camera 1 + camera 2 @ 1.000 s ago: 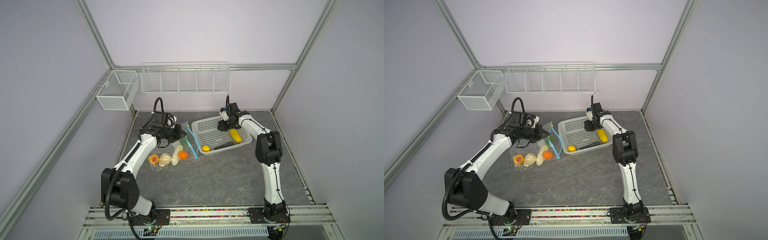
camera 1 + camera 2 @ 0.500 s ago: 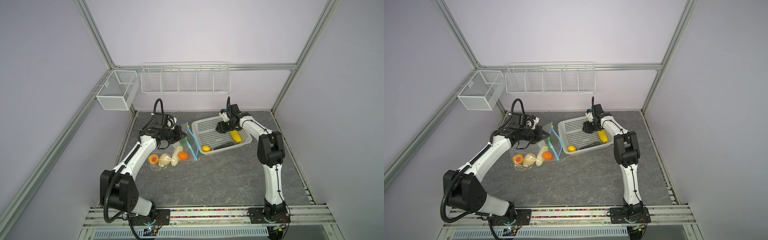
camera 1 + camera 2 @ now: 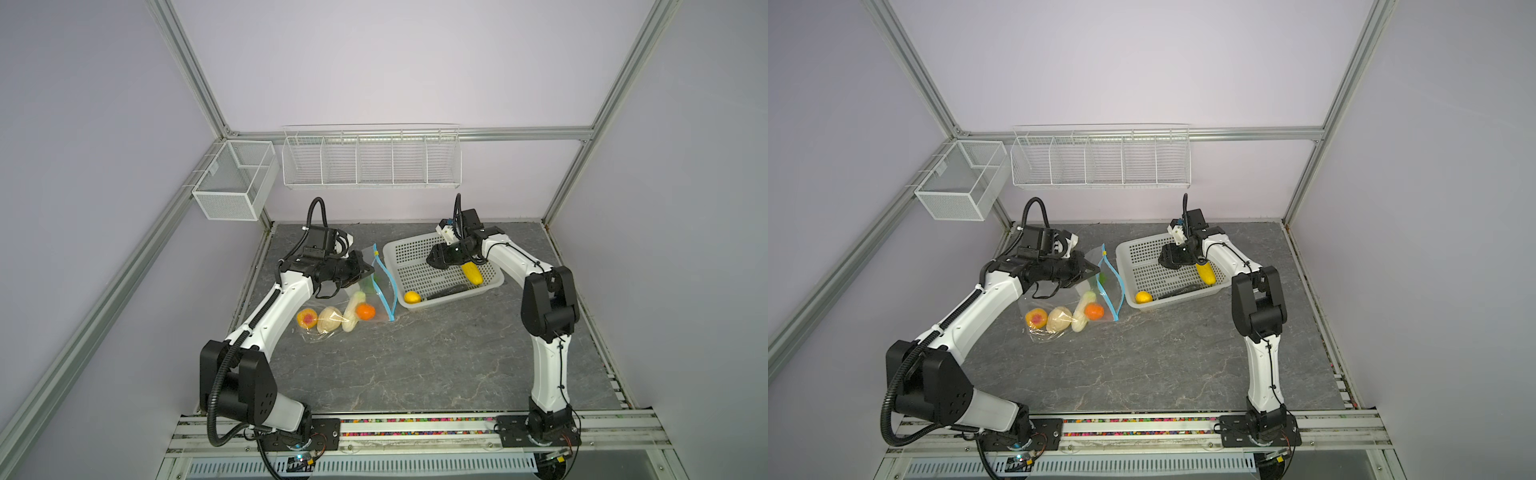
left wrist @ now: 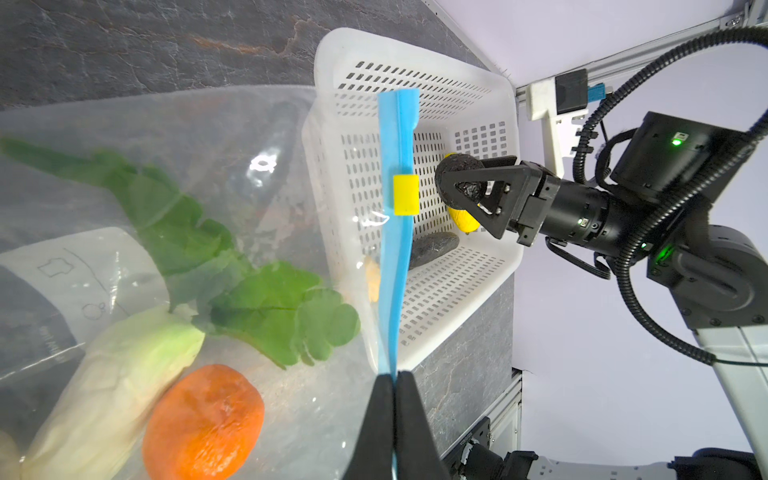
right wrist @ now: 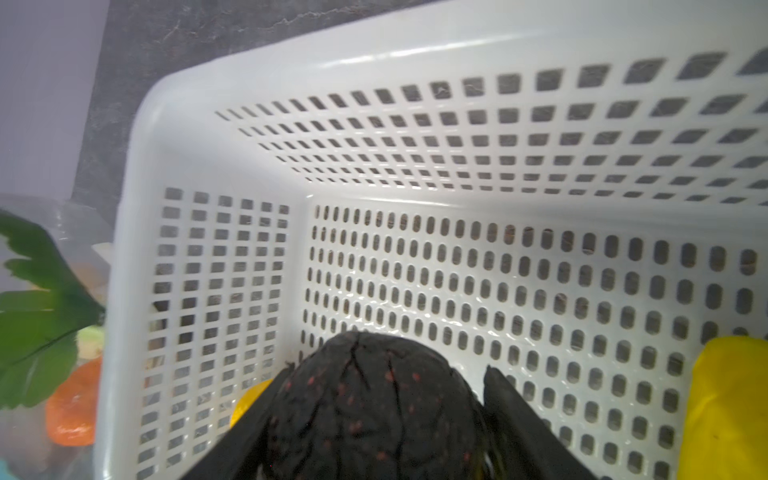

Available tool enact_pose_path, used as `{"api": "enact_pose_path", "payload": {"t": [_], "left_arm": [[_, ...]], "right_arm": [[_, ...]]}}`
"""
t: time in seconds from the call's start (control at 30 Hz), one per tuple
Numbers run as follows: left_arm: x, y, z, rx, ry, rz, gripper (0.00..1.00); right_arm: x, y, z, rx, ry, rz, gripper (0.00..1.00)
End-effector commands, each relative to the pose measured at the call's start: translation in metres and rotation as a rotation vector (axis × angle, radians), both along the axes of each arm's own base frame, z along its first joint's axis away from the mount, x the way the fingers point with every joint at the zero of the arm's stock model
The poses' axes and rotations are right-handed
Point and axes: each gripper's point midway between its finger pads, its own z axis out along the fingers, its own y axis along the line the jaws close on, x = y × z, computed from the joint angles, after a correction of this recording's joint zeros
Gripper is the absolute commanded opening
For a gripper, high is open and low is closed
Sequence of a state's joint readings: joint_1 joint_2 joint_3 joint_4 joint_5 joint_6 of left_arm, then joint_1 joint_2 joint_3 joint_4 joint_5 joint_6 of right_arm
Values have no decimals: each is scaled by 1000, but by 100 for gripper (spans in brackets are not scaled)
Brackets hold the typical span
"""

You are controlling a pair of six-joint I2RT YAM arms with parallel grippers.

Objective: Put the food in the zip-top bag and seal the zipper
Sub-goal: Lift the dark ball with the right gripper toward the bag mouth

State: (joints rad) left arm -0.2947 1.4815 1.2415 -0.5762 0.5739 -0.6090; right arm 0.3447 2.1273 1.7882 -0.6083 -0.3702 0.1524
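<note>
Right arm has come off the basket's far wall toward its middle, load in hand; left arm has barely shifted. My right pincer (image 3: 435, 259) is clamped on a dark round piece (image 5: 374, 407) with red flecks, seemingly held off the floor of the white basket (image 3: 409, 266). My left pincer (image 4: 394, 386) is pinched together on the zipper (image 4: 395, 270), holding the mouth edge up. My read: pick done, carry to the bag comes next.

The zip-top bag (image 4: 208, 124) lies just beside the basket, clear and crinkly, its blue lips bowed slightly apart in both top views. Inside:
- cabbage-like piece (image 3: 353, 311)
- cream piece (image 3: 329, 319)
- peach-coloured one (image 3: 307, 318)
- orange (image 3: 365, 311)
- green leaves (image 4: 266, 307)

Left in the basket:
- corn (image 3: 472, 272)
- dark long piece (image 3: 446, 291)
- yellow round one (image 3: 412, 297)

The yellow slider (image 4: 406, 194) sits toward the strip's far end, so the bag is not sealed.
</note>
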Motion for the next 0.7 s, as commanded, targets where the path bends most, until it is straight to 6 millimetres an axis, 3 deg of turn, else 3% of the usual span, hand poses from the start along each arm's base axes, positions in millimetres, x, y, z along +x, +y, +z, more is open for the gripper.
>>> {"api": "enact_pose_path", "payload": {"t": [0.0, 0.3, 0.67], "left_arm": [[-3, 0, 8, -2, -34, -7, 0], [-4, 0, 14, -5, -44, -9, 0], [-4, 1, 21, -10, -58, -6, 0]], "right_arm": [[-7, 21, 36, 90, -27, 36, 51], [-67, 88, 86, 305, -130, 345, 51], [-118, 118, 130, 436, -166, 481, 51]]}}
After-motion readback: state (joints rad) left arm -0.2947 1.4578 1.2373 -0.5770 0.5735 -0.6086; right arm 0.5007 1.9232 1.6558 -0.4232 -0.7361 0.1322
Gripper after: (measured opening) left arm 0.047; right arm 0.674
